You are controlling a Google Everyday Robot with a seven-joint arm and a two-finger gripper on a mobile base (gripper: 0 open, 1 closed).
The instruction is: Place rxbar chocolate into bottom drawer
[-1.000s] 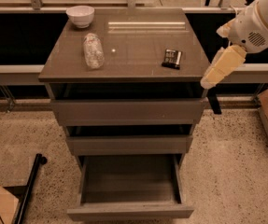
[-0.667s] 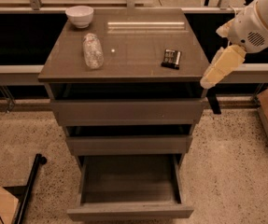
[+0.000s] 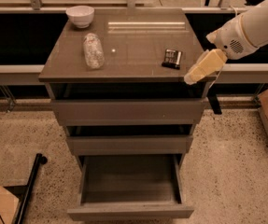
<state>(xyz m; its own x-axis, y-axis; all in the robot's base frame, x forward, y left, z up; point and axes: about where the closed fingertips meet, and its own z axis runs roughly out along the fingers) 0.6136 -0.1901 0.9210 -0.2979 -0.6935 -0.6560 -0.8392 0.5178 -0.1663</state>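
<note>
Claw hangs at the right edge of the surface, near the rxbar chocolate lying there; open. Approach step: next, shift left over the bar and grasp. Bottom drawer stands open.

On the cabinet top, the bowl sits back left, the plastic bottle lies just before it, and the rxbar chocolate lies front right. The gripper is at the right front corner, above the edge. Beneath, the bottom drawer juts forward, open
</note>
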